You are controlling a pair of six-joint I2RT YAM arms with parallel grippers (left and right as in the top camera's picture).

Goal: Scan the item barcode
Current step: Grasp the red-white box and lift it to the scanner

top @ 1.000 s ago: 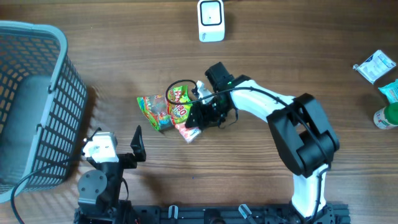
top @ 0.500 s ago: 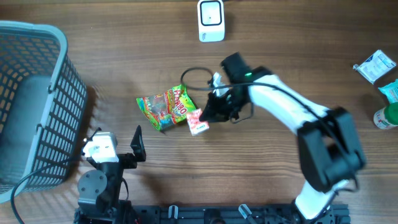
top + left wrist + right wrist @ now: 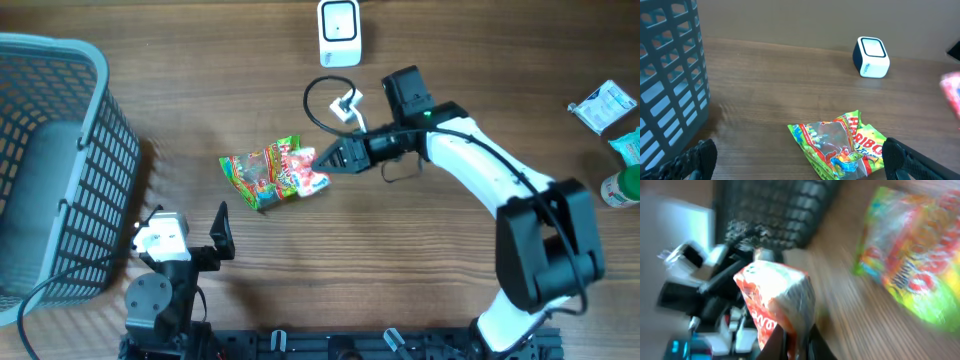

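Note:
My right gripper (image 3: 325, 160) is shut on a small red-and-white snack packet (image 3: 311, 170), held just off the right end of a green Haribo candy bag (image 3: 255, 172). In the right wrist view the packet (image 3: 775, 305) stands up from between the shut fingers of the right gripper (image 3: 795, 345), with the Haribo bag (image 3: 910, 255) blurred to the right. The white barcode scanner (image 3: 339, 32) stands at the table's far edge, also seen in the left wrist view as the scanner (image 3: 871, 56). My left gripper (image 3: 800, 167) is open at the near left, with nothing in it.
A grey slatted basket (image 3: 50, 170) fills the left side. A cable loop (image 3: 325, 100) lies by the right arm. At the far right lie a white-blue packet (image 3: 603, 105), a teal packet (image 3: 628, 148) and a green-capped bottle (image 3: 622, 185).
The right gripper shut on the red packet, then rose almost straight up, carrying it off the table. The Haribo bag shifted slightly. The left arm stayed still.

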